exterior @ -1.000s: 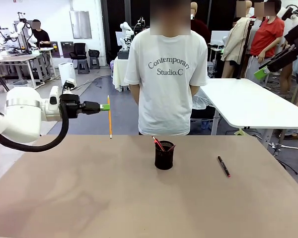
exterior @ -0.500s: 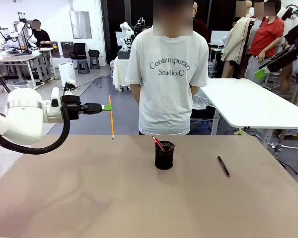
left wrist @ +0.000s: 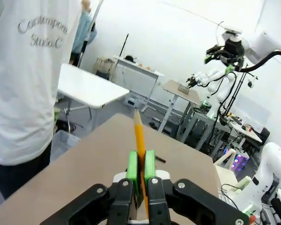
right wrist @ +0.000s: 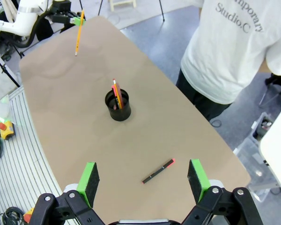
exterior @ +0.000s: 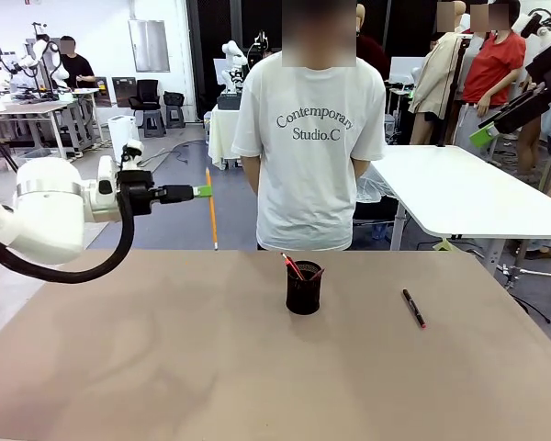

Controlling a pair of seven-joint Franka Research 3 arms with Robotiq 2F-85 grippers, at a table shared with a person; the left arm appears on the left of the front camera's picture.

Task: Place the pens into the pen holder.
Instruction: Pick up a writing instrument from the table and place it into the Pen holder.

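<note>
My left gripper (exterior: 204, 191) is shut on the orange-yellow pencil (exterior: 211, 209), which hangs upright above the table's far left edge, left of the pen holder (exterior: 304, 288). In the left wrist view the pencil (left wrist: 139, 136) stands clamped between the green pads (left wrist: 132, 165). The black mesh holder (right wrist: 117, 105) has a dark red pen (exterior: 292, 266) leaning in it. A black pen with a red tip (exterior: 413, 308) lies on the table to the holder's right. My right gripper (right wrist: 144, 179) hangs open high above that pen (right wrist: 157, 171), apart from it, and appears at the upper right (exterior: 482, 136).
A person in a white T-shirt (exterior: 308, 129) stands at the table's far edge, behind the holder. The brown tabletop (exterior: 165, 358) is bare in front. A white table (exterior: 459, 188) stands behind at the right.
My left gripper has carried the pencil a little to the right and slightly upward, toward the holder. The holder, the pen on the table and the right gripper have not moved.
</note>
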